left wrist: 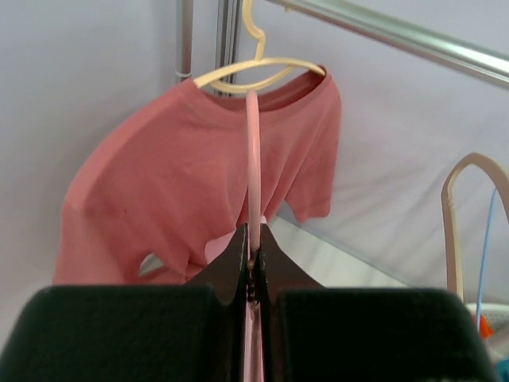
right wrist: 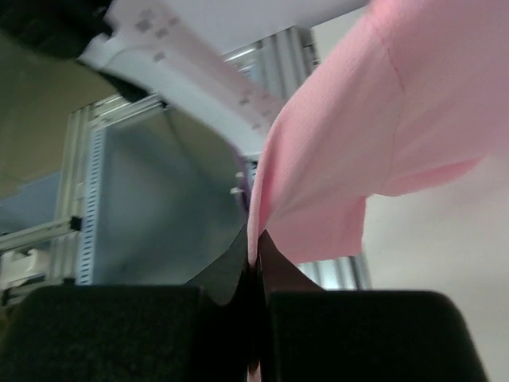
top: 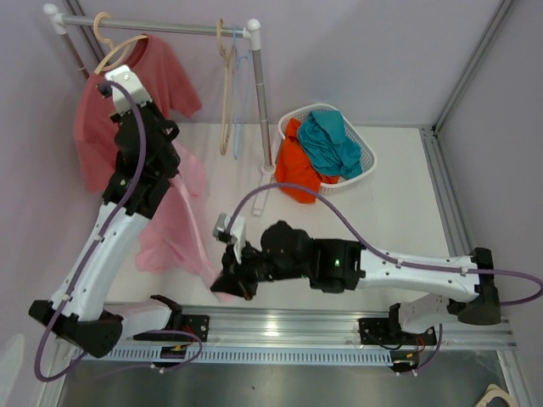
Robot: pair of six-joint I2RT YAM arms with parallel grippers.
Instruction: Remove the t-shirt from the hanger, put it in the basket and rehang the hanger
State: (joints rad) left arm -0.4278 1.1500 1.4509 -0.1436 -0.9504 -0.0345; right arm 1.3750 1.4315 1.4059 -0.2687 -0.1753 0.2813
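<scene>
A pale pink t-shirt (top: 174, 229) hangs down from my left gripper (top: 165, 140) over the left of the table. In the left wrist view that gripper (left wrist: 253, 247) is shut on a thin pink hanger (left wrist: 254, 159), seen edge-on and rising from the jaws. My right gripper (top: 222, 284) is up in the air near the front rail, at the shirt's bottom corner. In the right wrist view it (right wrist: 256, 247) is shut on a fold of the pink t-shirt (right wrist: 374, 119), which spreads up and to the right. How the shirt sits on the hanger is hidden.
A salmon-red t-shirt (top: 161, 76) hangs on a cream hanger (left wrist: 254, 68) from the metal rail (top: 170, 27) at the back left. Two empty hangers (top: 225, 102) dangle near the rail's right post. A white basket (top: 366, 146) of orange and teal clothes stands at the back.
</scene>
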